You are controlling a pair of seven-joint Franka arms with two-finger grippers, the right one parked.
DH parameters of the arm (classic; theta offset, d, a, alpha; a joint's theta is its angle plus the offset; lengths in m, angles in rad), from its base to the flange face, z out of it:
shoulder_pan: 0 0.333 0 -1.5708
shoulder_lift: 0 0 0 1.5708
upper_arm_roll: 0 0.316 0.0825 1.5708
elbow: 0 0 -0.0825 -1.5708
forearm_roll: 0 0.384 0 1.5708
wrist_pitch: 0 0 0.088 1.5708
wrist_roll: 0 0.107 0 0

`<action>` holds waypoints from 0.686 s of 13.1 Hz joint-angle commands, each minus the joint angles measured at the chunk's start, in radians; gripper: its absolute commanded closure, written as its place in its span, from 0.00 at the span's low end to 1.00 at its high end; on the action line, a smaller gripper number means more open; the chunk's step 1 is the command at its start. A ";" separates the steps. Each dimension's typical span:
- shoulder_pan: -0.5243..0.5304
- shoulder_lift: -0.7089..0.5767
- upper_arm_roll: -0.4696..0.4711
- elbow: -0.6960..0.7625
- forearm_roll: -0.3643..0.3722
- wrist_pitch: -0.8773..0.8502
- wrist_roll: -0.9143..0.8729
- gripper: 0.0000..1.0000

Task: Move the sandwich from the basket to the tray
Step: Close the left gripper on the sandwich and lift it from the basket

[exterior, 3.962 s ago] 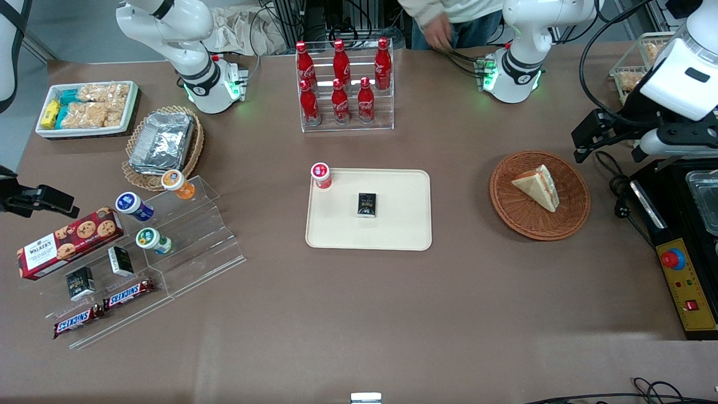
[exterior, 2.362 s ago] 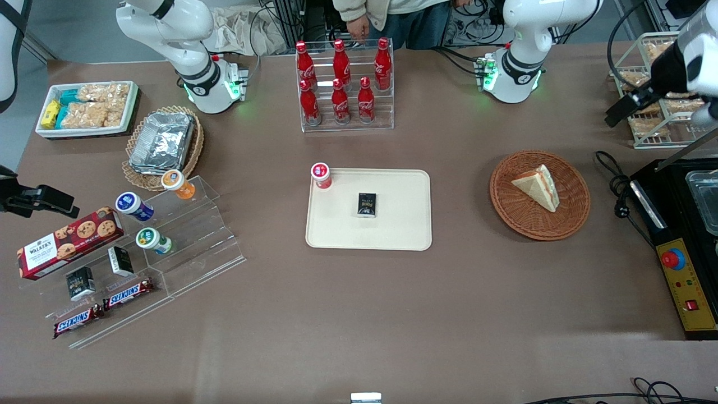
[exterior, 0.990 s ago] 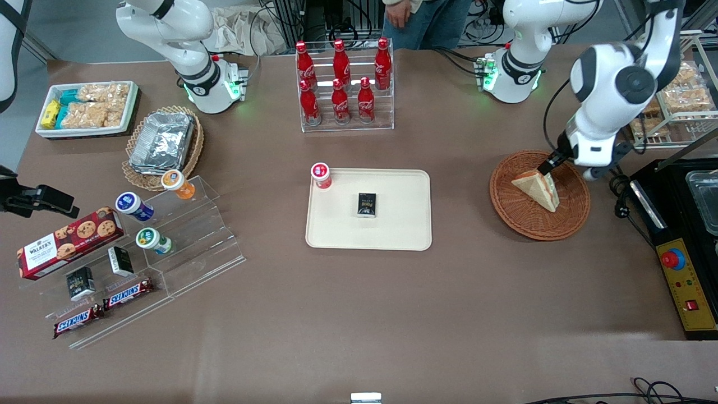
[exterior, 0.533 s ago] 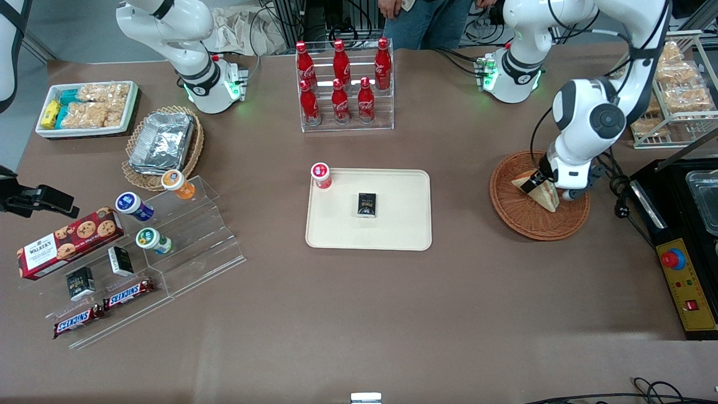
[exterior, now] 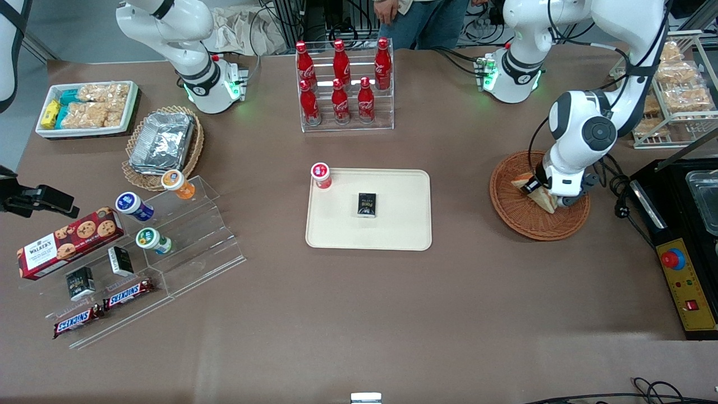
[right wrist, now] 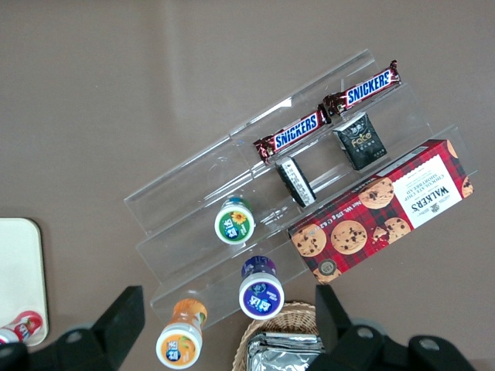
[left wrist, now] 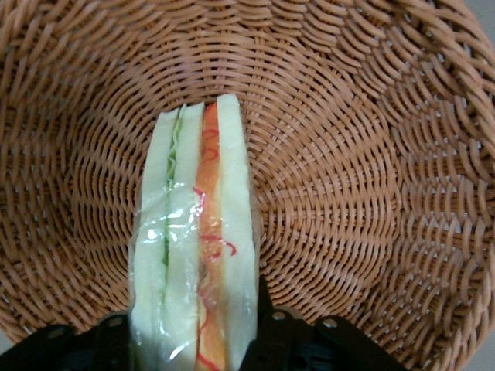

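The sandwich (exterior: 547,201) lies in the reddish-brown basket (exterior: 521,221), mostly hidden under my wrist in the front view. In the left wrist view the wrapped sandwich (left wrist: 197,232) stands on edge on the basket's weave (left wrist: 348,193), showing green and orange-red filling layers. My left gripper (exterior: 540,191) is low inside the basket. Its fingers (left wrist: 271,340) press on both bread faces, so the gripper (left wrist: 193,332) is shut on the sandwich. The cream tray (exterior: 404,224) lies at mid-table, toward the parked arm's end from the basket.
A small black box (exterior: 367,204) lies on the tray and a red-capped bottle (exterior: 321,175) stands at its corner. A rack of cola bottles (exterior: 343,84) stands farther from the camera. A black control box (exterior: 681,269) and a wire snack rack (exterior: 673,90) flank the basket.
My left arm swung in from the working arm's end of the table and came down over the basket. Over the last second the gripper sank onto the sandwich. The sandwich has stayed in place.
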 commanded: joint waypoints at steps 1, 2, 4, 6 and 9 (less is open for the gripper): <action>0.003 -0.068 0.000 0.007 0.029 -0.020 0.006 1.00; 0.002 -0.144 -0.003 0.021 0.029 -0.107 0.052 1.00; 0.000 -0.266 -0.005 0.142 0.009 -0.407 0.185 1.00; -0.018 -0.280 -0.013 0.385 -0.014 -0.703 0.270 1.00; -0.075 -0.227 -0.019 0.705 -0.133 -0.941 0.335 1.00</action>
